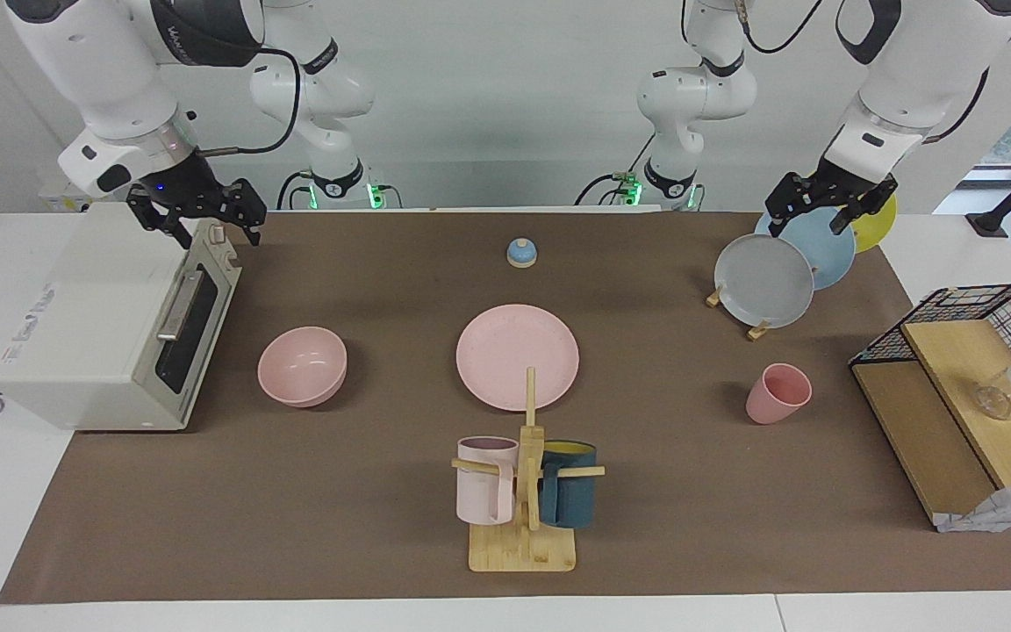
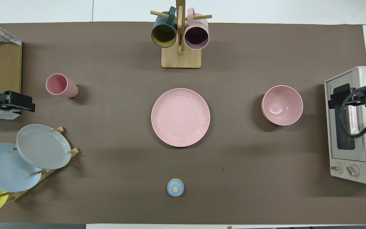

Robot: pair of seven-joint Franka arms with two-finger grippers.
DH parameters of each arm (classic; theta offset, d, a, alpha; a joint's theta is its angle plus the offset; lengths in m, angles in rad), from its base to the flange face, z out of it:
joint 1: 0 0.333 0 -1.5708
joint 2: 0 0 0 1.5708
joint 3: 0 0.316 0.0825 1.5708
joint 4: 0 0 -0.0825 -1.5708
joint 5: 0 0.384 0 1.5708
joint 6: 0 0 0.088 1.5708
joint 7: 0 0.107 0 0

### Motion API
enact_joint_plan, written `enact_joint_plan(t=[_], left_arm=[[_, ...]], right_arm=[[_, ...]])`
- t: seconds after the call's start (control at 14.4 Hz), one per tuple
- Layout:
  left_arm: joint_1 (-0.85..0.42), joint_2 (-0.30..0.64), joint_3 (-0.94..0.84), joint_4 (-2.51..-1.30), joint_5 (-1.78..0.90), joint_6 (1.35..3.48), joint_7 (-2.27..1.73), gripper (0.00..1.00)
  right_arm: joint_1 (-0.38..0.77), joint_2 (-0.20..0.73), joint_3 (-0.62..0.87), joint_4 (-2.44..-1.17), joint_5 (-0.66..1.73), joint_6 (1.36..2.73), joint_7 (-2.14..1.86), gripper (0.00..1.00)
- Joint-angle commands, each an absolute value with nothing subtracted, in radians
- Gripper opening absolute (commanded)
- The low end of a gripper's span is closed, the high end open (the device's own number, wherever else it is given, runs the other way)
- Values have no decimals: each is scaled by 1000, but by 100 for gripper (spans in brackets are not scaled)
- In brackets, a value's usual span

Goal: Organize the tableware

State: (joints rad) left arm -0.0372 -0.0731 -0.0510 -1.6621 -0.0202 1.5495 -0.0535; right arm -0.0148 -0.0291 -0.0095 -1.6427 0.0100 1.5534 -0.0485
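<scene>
Hovering over the toaster oven [image 1: 111, 325], right jaws [image 1: 198, 219] spread apart, pink bowl [image 1: 303, 365] beside that oven, pink plate [image 1: 518, 356] mid-tabletop, pink cup [image 1: 777, 393] upright (well below the left jaws), left jaws [image 1: 821, 213] apart over the plate rack [image 1: 738, 314].

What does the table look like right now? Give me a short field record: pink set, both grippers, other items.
plate: pink plate flat at mat centre
bowl: pink bowl upright, toward the right arm's end, beside the oven
cup: pink cup upright, toward the left arm's end
stacked: none; all three pieces apart
left gripper: empty, over the plate rack
right gripper: open, empty, over the oven
mug tree: holds two mugs, farther from the robots than the plate
</scene>
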Motion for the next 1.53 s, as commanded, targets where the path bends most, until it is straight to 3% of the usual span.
enact_joint_plan(t=[0.0, 0.49, 0.7, 0.97, 1.18, 1.46], left_arm=[[-34, -89, -54, -1671, -5, 1545, -60, 100], [-34, -89, -54, -1671, -5, 1545, -60, 100], [-34, -89, -54, -1671, -5, 1543, -60, 100], [-34, -89, -54, -1671, -5, 1543, -60, 100], [-34, -89, -54, -1671, -5, 1543, -60, 100], [-34, -89, -54, -1671, -5, 1543, -60, 100]], right_arm=[[-31, -38, 0, -1644, -5, 1545, -72, 100], [-26, -46, -11, -1654, 9, 1543, -77, 100], [-14, -20, 75, -1724, 9, 1725, -19, 100], [35, 127, 97, -1784, 9, 1920, 37, 100], [116, 121, 97, -1975, 0, 2147, 124, 100], [110, 126, 95, -2091, -5, 2250, 123, 100]])
